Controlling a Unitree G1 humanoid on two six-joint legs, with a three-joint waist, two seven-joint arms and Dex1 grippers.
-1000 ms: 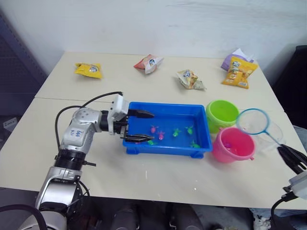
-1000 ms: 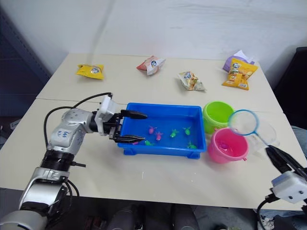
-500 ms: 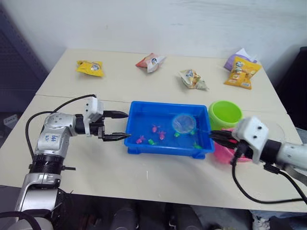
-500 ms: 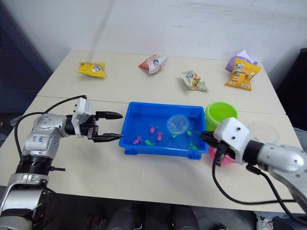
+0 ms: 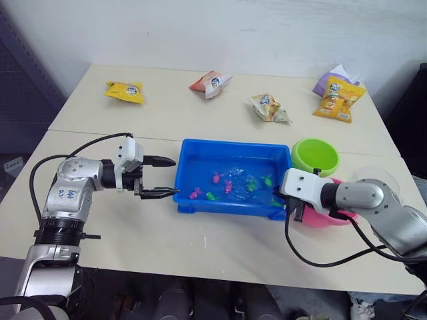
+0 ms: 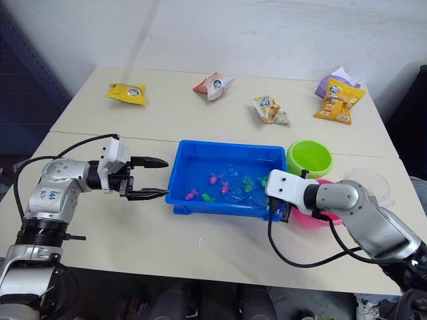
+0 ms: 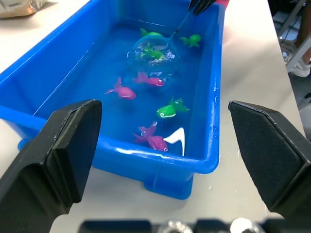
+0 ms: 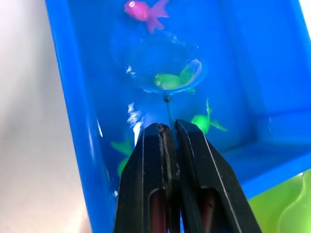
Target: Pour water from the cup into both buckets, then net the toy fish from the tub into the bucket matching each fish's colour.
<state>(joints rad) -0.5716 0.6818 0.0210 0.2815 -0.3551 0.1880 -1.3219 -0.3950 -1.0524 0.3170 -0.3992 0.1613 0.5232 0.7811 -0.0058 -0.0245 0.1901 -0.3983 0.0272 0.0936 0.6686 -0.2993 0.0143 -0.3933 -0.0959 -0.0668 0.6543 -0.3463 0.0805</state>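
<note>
Several fish (image 7: 154, 80) remain in the tub (image 5: 193, 152) at frame centre, where my right gripper (image 8: 167, 133), clamped on the net (image 8: 167, 73) handle, scoops a green one, left gripper (image 5: 160, 177) gaping idle.

The tub (image 5: 189, 175) sits centrally on the surface (image 5: 167, 117), with the toy fish (image 5: 216, 178) scattered in it. The net (image 8: 167, 70) lies in the tub's water around one fish. The two buckets (image 5: 315, 156) stand at the tub's 3 o'clock, one behind the other. The left tool (image 5: 165, 177) sits at the tub's 9 o'clock, just beside its wall. Snack packets (image 5: 265, 107) lie along the far edge, 10 to 2 o'clock.
</note>
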